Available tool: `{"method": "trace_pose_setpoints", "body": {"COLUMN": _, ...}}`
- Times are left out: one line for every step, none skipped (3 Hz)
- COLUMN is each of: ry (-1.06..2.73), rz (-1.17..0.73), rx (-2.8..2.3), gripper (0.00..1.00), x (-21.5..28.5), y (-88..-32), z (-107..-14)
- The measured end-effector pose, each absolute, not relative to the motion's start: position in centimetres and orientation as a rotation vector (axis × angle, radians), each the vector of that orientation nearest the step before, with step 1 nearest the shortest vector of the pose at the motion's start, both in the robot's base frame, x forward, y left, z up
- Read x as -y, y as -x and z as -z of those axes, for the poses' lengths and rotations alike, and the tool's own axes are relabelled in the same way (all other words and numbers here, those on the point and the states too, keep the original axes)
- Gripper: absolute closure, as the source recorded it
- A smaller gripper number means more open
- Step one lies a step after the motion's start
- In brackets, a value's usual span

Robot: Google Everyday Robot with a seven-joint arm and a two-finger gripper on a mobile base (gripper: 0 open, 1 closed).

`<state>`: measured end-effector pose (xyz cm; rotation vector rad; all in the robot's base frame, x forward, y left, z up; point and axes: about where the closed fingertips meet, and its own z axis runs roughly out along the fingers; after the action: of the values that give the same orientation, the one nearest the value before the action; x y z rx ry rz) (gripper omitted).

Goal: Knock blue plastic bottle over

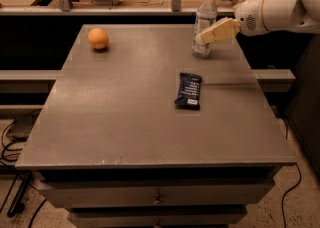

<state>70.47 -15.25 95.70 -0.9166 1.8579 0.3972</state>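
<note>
We find the task at the contact stage: the gripper [201, 38] reaches in from the right at the mid-height of the blue plastic bottle [204, 14], its tip at or against the bottle's side. Its jaws are fully open, grasping nothing. The bottle stands upright near the far right edge of the table [125, 122], see-through with a white cap and a pale label. It is not yet toppled. We judge the next move calls for a firm sideways push leftward, high enough to tip rather than slide it. The orange [98, 38] and the dark snack wrapper [188, 90] lie well apart from it.
</note>
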Motion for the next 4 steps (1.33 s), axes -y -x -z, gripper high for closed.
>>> {"method": "trace_pose_setpoints", "body": {"ry": 0.849, "rz": -0.405, "rx": -1.842, "gripper": 0.0, "x": 15.3, "y": -73.0, "z": -94.7}}
{"method": "trace_pose_setpoints", "body": {"ry": 0.809, "rz": -0.441, "rx": -1.822, "gripper": 0.03, "x": 14.3, "y": -76.0, "z": -93.6}}
{"method": "trace_pose_setpoints", "body": {"ry": 0.811, "rz": -0.469, "rx": -1.81, "gripper": 0.25, "x": 13.4, "y": -77.3, "z": -93.2}}
{"method": "trace_pose_setpoints", "body": {"ry": 0.858, "rz": -0.453, "rx": -1.802, "gripper": 0.48, "x": 12.1, "y": -77.5, "z": -93.4}}
